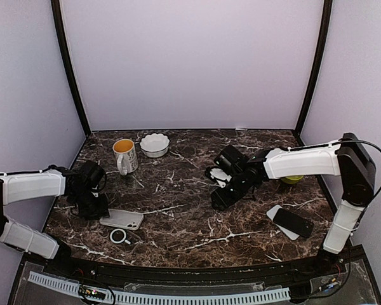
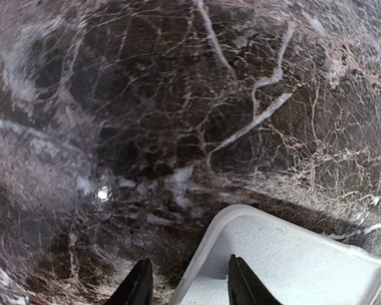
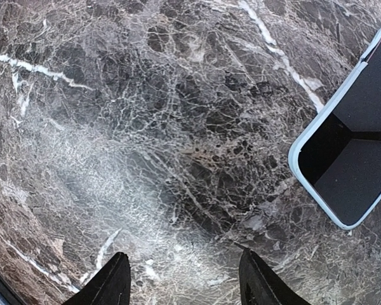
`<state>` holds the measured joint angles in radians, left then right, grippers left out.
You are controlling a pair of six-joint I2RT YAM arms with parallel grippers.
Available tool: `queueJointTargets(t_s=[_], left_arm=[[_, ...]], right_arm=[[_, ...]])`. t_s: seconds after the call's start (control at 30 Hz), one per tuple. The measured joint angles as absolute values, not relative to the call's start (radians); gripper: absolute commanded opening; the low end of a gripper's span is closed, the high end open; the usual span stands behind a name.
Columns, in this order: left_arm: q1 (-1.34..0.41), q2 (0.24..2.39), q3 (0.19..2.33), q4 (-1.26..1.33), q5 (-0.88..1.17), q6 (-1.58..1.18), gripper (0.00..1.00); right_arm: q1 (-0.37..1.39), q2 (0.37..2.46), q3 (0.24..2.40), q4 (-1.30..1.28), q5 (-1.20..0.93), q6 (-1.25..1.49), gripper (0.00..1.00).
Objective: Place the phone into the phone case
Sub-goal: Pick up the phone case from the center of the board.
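Note:
The white phone case (image 1: 122, 219) lies open side up at the table's front left; its raised rim and pale inside (image 2: 292, 254) fill the lower right of the left wrist view. My left gripper (image 1: 95, 208) (image 2: 187, 260) is low at the case's left end. Its jaws straddle the rim, one finger outside and one inside, with a gap showing on both sides. The phone (image 1: 292, 222) (image 3: 349, 159), black screen with a pale edge, lies flat at the front right. My right gripper (image 1: 221, 200) (image 3: 183, 253) hangs open over bare marble, left of the phone, holding nothing.
A white mug with a yellow inside (image 1: 125, 155) and a small white bowl (image 1: 155, 145) stand at the back left. A small white ring (image 1: 119, 236) lies just in front of the case. A green object (image 1: 293, 179) shows behind the right forearm.

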<state>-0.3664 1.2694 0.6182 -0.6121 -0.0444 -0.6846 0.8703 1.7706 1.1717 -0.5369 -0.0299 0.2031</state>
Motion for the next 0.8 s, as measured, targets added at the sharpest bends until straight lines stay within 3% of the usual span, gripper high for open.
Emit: queueJointTargets(t_s=[0.03, 0.07, 0.13, 0.43, 0.67, 0.8], left_arm=[[-0.366, 1.276, 0.619, -0.602, -0.048, -0.683, 0.18], [-0.366, 1.284, 0.62, -0.594, -0.048, -0.683, 0.05], [-0.366, 1.298, 0.624, -0.58, -0.051, -0.681, 0.0], [-0.366, 1.216, 0.617, -0.587, -0.023, -0.668, 0.0], [-0.411, 0.916, 0.632, -0.596, -0.049, -0.75, 0.0], [-0.528, 0.801, 0.69, -0.559, -0.143, -0.819, 0.0]], right_arm=[[0.87, 1.771, 1.172, -0.537, -0.031, 0.203, 0.59], [0.87, 1.77, 1.172, -0.537, -0.031, 0.203, 0.59], [0.87, 1.768, 1.172, -0.538, -0.032, 0.203, 0.59], [0.87, 1.755, 1.182, -0.556, -0.031, 0.222, 0.59], [0.892, 1.716, 1.219, -0.51, -0.042, 0.267, 0.62], [0.946, 1.666, 1.225, -0.336, -0.138, 0.326, 0.63]])
